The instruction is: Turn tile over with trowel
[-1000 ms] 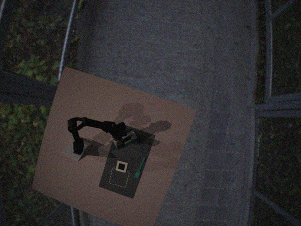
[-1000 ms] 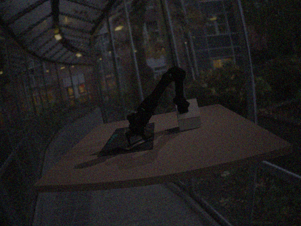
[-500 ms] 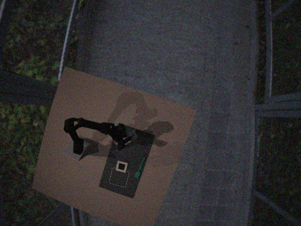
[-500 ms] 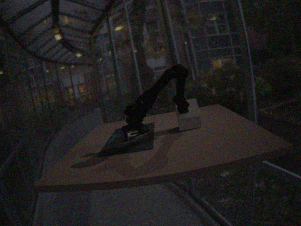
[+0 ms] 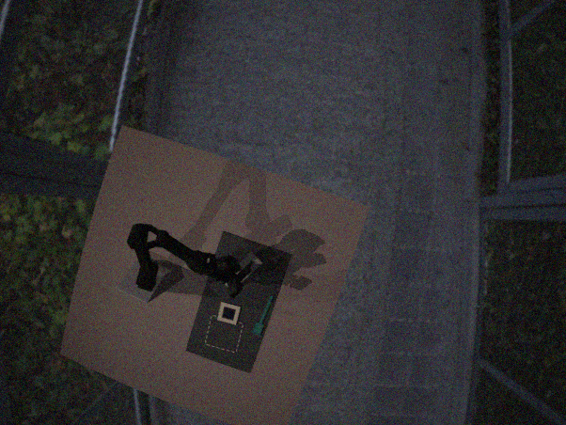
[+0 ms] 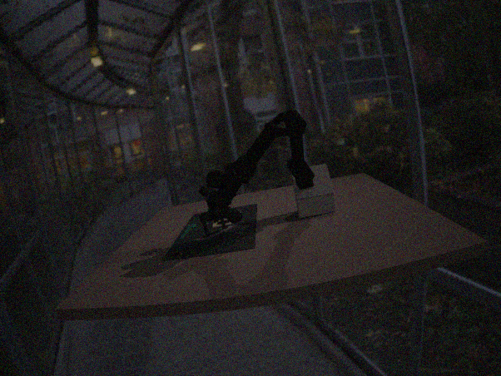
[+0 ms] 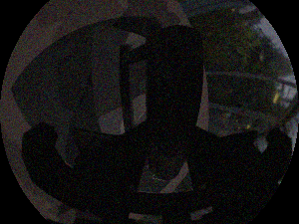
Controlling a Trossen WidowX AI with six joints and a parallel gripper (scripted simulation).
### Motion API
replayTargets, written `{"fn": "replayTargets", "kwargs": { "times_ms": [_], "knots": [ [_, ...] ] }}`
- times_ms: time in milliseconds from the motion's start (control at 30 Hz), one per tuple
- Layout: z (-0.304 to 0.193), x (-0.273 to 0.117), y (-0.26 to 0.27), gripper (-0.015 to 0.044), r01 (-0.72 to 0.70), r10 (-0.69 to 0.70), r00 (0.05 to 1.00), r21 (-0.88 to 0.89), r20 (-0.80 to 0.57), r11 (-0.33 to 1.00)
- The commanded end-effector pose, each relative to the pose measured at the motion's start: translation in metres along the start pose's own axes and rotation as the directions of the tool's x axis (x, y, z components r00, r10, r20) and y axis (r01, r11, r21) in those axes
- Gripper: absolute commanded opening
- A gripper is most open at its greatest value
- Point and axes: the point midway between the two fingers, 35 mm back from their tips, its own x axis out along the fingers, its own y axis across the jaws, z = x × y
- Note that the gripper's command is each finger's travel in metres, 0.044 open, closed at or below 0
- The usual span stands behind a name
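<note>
The tile (image 5: 228,313), pale-bordered with a dark central square facing up, lies flat on the mat. Its lower part overlaps the top edge of the dashed outline (image 5: 207,338). The teal trowel (image 5: 263,317) (image 6: 189,230) lies on the mat's right side, clear of the tile, blade toward the mat's lower end. My gripper (image 5: 245,271) (image 6: 219,224) is low over the mat's upper half, away from tile and trowel. It is shut on something dark whose identity is hidden. In the wrist view a wide dark shape (image 7: 174,74) fills the middle, with dim light.
The dark mat (image 5: 199,345) (image 6: 245,241) lies on the brown table (image 5: 117,329) (image 6: 354,249). The arm stands on a pale base block (image 6: 316,204) at the table's left in the top view. Broad arm shadows cross the mat's upper part and the table beyond it.
</note>
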Motion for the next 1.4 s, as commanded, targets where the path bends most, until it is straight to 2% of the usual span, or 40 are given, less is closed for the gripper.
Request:
{"fn": "replayTargets", "kwargs": {
  "times_ms": [0,300,633,1367],
  "knots": [
    [-0.012,0.008,-0.010,0.0000,-0.003,0.006,0.998,-0.049,0.067,0.999],
    [-0.034,0.011,-0.024,0.0000,0.023,0.016,0.975,-0.176,0.220,0.984],
    [-0.059,-0.003,-0.032,0.0000,0.117,0.018,0.926,-0.332,0.376,0.936],
    [-0.062,0.014,-0.018,0.0000,0.124,0.018,0.923,-0.342,0.385,0.932]
  ]
}}
